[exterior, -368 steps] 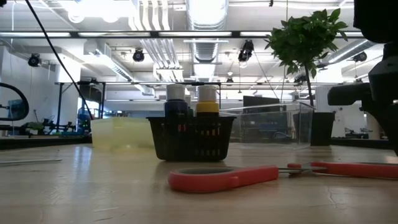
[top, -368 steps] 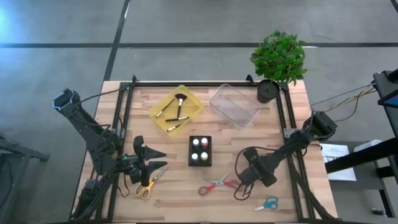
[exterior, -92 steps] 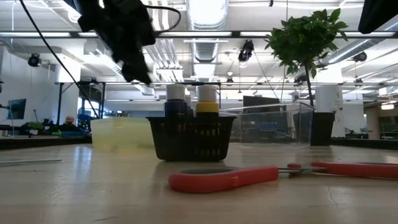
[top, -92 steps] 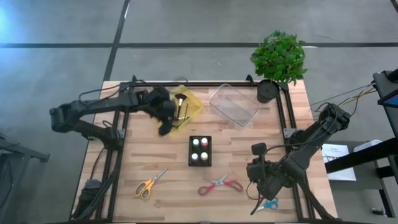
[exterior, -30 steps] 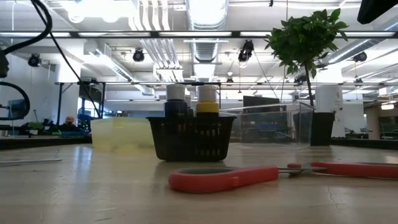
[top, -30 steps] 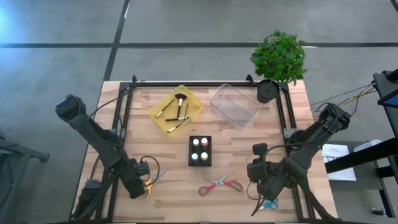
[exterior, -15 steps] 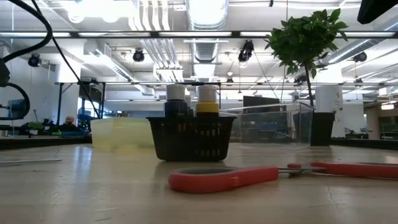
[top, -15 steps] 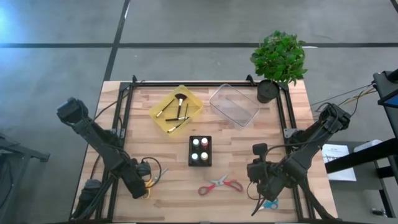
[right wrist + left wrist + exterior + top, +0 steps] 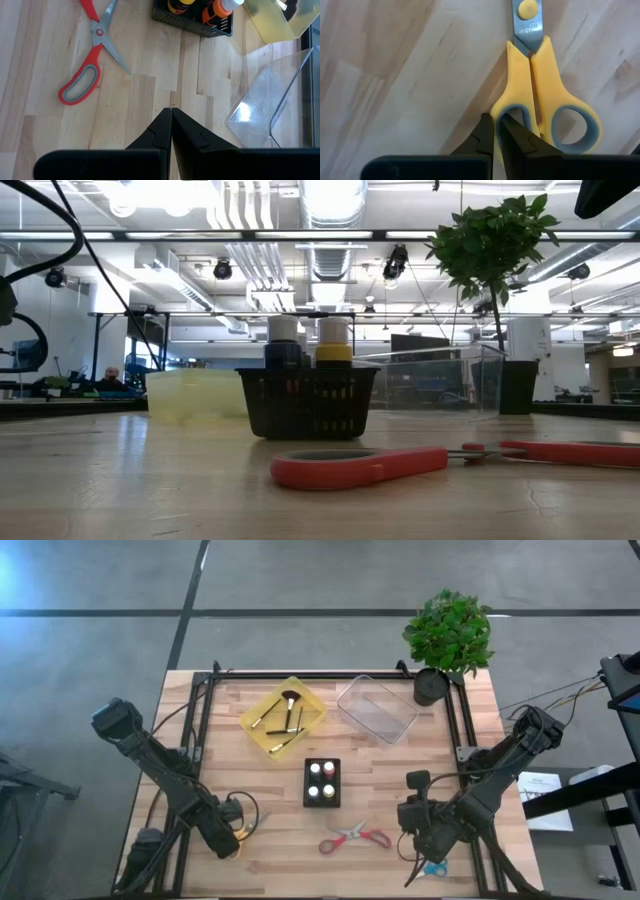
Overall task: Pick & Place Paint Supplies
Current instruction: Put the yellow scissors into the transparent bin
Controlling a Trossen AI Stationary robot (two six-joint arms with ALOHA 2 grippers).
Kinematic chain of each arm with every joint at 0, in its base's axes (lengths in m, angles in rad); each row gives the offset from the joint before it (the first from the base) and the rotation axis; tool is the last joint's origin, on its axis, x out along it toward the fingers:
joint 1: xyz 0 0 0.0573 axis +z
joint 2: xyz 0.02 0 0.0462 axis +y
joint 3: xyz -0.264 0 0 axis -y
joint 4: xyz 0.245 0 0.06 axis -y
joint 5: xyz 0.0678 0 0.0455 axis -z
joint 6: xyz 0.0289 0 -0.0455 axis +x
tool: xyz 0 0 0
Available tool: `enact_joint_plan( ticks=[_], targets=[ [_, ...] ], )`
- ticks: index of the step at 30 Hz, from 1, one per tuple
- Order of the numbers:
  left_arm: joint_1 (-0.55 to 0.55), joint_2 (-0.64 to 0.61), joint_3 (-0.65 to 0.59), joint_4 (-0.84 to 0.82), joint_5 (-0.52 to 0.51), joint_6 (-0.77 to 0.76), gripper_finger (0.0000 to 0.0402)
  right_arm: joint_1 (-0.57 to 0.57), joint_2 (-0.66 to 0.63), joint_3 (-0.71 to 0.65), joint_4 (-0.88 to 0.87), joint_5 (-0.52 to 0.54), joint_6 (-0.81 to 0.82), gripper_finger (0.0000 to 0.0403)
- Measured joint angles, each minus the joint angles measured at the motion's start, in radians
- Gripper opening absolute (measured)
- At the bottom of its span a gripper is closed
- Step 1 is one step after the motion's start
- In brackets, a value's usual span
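Observation:
The yellow-handled scissors (image 9: 535,90) lie flat on the wood near the table's left front (image 9: 243,830). My left gripper (image 9: 496,120) points steeply down and is shut on them. The red-handled scissors (image 9: 355,836) lie flat at the front middle. The blue-handled scissors (image 9: 432,867) show partly under my right arm. My right gripper (image 9: 171,111) hangs shut above bare wood, right of the red scissors (image 9: 92,60). The paint bottles stand in a black basket (image 9: 321,782). Dark-handled brushes lie in the yellow bin (image 9: 283,718). My left gripper pinches the rim of one yellow handle loop (image 9: 499,107), at its outer end. One finger (image 9: 515,137) stands inside the loop and the other (image 9: 485,135) outside. The fingers come steeply from above. The scissors lie flat on the table, blades shut.
A clear plastic bin (image 9: 377,708) sits beside the yellow bin at the back. A potted plant (image 9: 447,635) stands at the back right corner. A black metal frame (image 9: 196,720) runs along the table's sides. Bare wood lies between the basket and the red scissors.
My left arm has come far down over the yellow scissors, which lie where they were. My right arm has risen.

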Motion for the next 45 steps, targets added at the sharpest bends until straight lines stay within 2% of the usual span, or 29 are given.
enact_joint_plan(
  ticks=[4, 17, 22, 28, 32, 34, 39, 45],
  targets=[
    [-0.001, -0.009, 0.012, 0.004, -0.025, 0.030, 0.0015, 0.000, 0.000, 0.000, 0.000, 0.000, -0.001, 0.0009],
    [0.001, -0.018, 0.078, 0.008, -0.245, 0.139, 0.0002, 0.000, 0.000, 0.000, 0.001, -0.002, -0.004, 0.0009],
    [0.000, -0.020, 0.083, 0.008, -0.291, 0.166, 0.0002, 0.000, 0.000, 0.000, 0.002, -0.002, 0.004, 0.0009],
    [0.000, -0.021, 0.083, 0.005, -0.275, 0.175, 0.0002, 0.000, 0.000, 0.000, 0.014, -0.003, 0.007, 0.0009],
    [0.000, -0.021, 0.083, 0.022, -0.215, 0.201, 0.0001, 0.000, 0.000, 0.000, 0.035, -0.003, 0.007, 0.0009],
    [0.000, -0.021, 0.083, 0.081, -0.183, 0.234, 0.0006, 0.000, 0.000, 0.000, 0.036, -0.005, 0.007, 0.0009],
    [0.000, -0.022, 0.084, 0.254, -0.163, 0.295, 0.0047, 0.000, 0.000, 0.000, 0.043, -0.010, 0.007, 0.0009],
    [0.000, 0.007, 0.084, 0.313, -0.145, 0.286, 0.0098, 0.000, 0.000, 0.000, 0.048, -0.010, 0.007, 0.0009]
  ],
)
